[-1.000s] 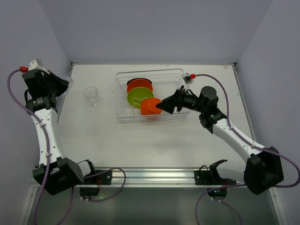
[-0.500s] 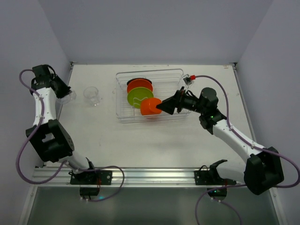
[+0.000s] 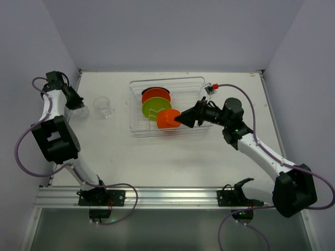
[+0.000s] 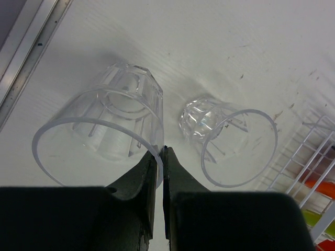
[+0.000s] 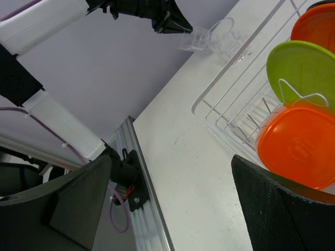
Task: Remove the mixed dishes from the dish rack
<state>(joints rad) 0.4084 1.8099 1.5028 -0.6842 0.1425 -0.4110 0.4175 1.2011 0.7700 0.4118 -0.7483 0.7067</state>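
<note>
Your left tool [image 4: 162,152] is closed down thin on the rim of a clear glass cup [image 4: 102,123], held low at the far left edge of the surface [image 3: 157,162]; I cannot tell whether the cup touches down. It is just beside the second glass cup [image 4: 230,138], so I judge this to be the set-down step. The next move calls for you to let go and lift straight off, since the two glasses are close and a sideways pull could knock them together or push one toward the rail at that edge. Your right tool [image 3: 181,118] is spread as wide as it goes and grips nothing. It points at the orange cup [image 3: 167,119], tipped with its base toward the tool at the near side of the dish rack [image 3: 131,107]; close on it and draw it up clear of the wires. Behind it, the lime green plate [image 3: 153,108] and orange plate [image 3: 155,94] stand in their slots. The near half of the surface gives you open room
</note>
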